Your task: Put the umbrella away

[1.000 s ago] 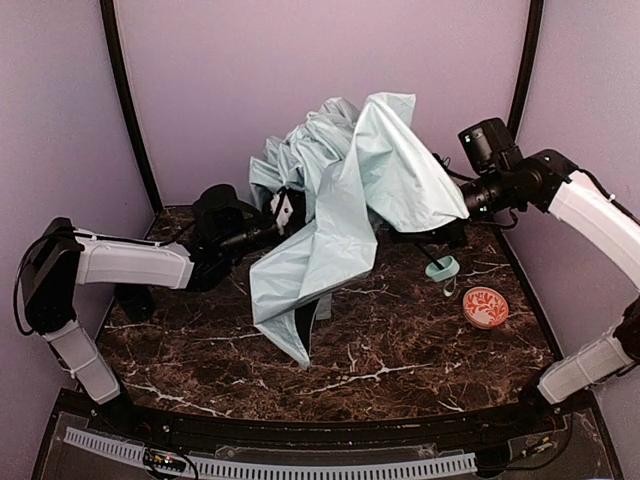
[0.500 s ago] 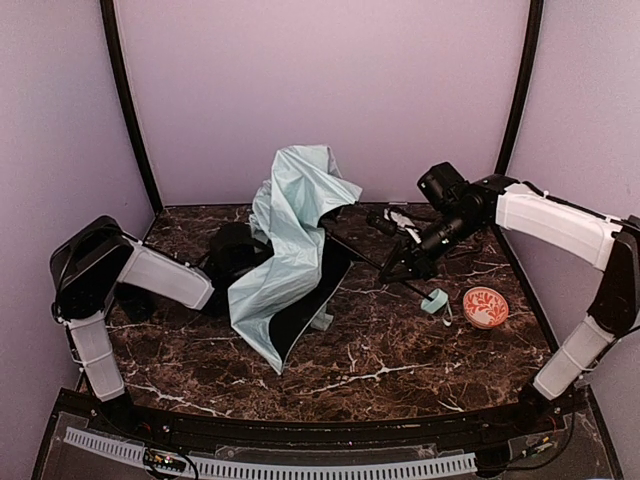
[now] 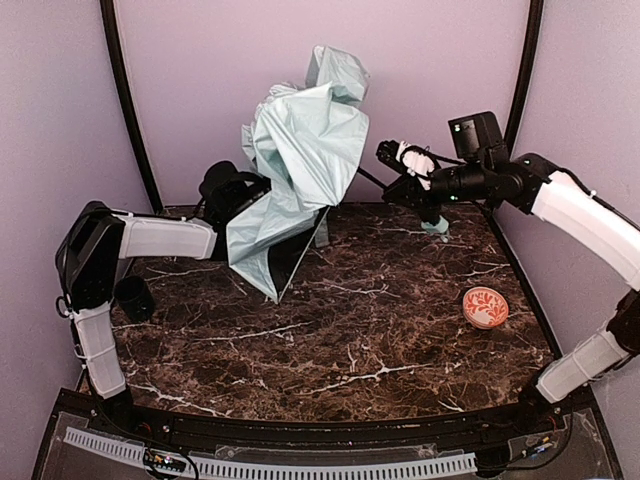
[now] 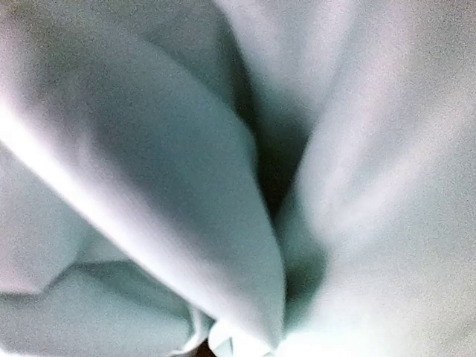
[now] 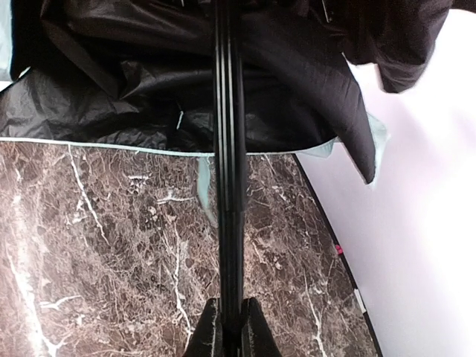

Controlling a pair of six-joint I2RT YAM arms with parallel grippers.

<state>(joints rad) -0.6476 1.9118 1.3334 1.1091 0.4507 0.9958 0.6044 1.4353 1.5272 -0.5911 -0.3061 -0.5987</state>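
Top external view: one dark marble table [image 3: 330,340] is closed in by lilac walls on three sides, and two arms reach over it from the near corners. One umbrella [image 3: 300,150] is up at the back, its bunched mint canopy rising close to the rear wall. The lowest fold hangs toward the back-left marble, and I cannot tell whether it touches. A broad stretch of bare marble shows between that fold and the near edge.

There is one black cup [image 3: 133,298] at the left edge and one orange-red patterned disc [image 3: 485,307] near the right edge, well apart from the umbrella. The small mint handle [image 3: 436,228] hangs just below the right arm.

The left gripper [image 3: 248,195] is buried in the canopy. Its wrist view shows only mint fabric [image 4: 149,186], so I cannot tell how its fingers stand.

The right gripper [image 3: 398,190] has its fingers pressed together on the thin black shaft [image 5: 228,111], with the black lining [image 5: 111,97] spread above the marble beyond.
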